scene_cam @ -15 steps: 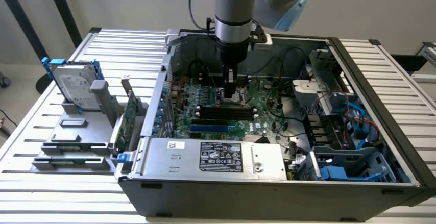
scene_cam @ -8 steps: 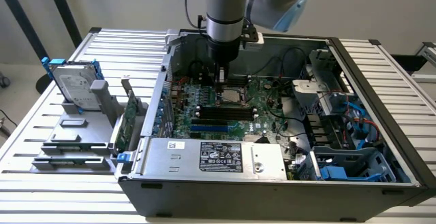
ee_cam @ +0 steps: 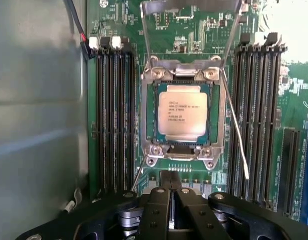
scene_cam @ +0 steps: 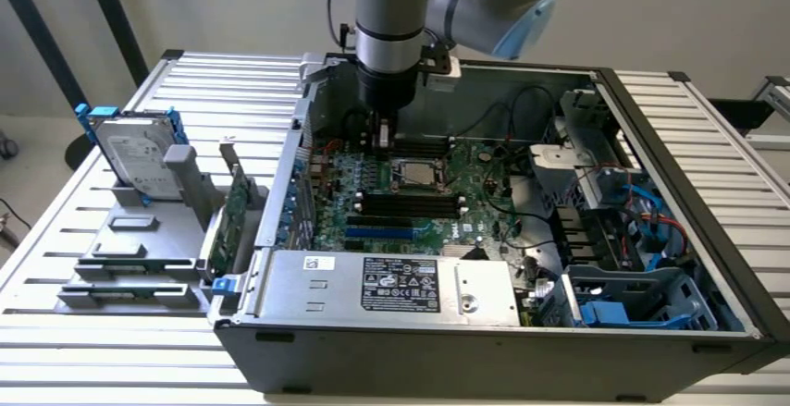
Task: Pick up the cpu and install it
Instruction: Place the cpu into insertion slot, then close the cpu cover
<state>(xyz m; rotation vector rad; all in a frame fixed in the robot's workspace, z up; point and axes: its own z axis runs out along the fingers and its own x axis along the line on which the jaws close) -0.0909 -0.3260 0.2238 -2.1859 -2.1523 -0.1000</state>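
- I find the cpu (ee_cam: 182,112) lying flat and square in its socket (ee_cam: 146,115) on the motherboard (ee_cam: 114,20).
- The retention plate (ee_cam: 191,6) stands raised, so I judge the chip to be unclamped.
- My hand (ee_cam: 171,200) hangs just beside the socket, fingers pressed together, pinching nothing.
- The computer case (scene_cam: 432,350) lies open-side-up on the slatted surface (scene_cam: 124,350), giving access from above.

The arm (scene_cam: 392,18) points straight down, its gripper (ee_cam: 171,195) closed tight.

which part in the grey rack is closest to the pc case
The green circuit card, on edge beside the case; the silver hard drive stands farther to the exterior view's left.
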